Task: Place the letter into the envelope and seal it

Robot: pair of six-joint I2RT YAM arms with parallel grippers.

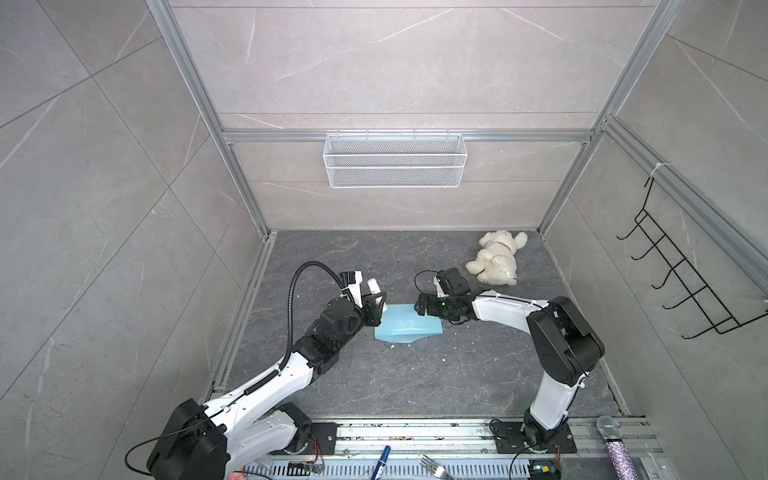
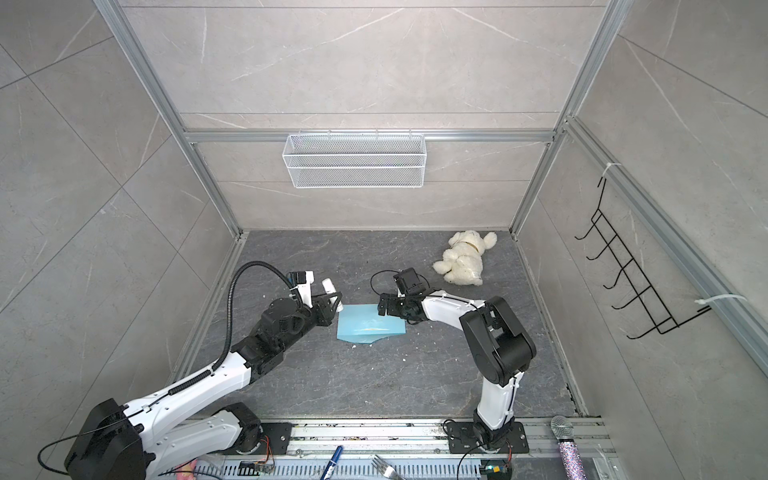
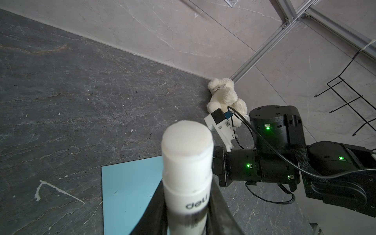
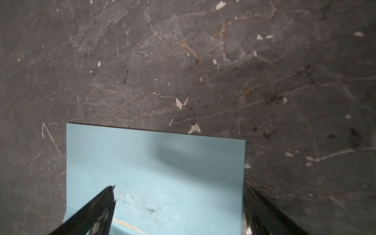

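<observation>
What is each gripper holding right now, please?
Left gripper: closed on the glue stick.
Right gripper: open over the envelope, holding nothing.

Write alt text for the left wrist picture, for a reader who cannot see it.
The left gripper holds a white glue stick; a light blue envelope lies behind it on a dark stone table. Farther back: the right arm and a white plush toy.
</observation>
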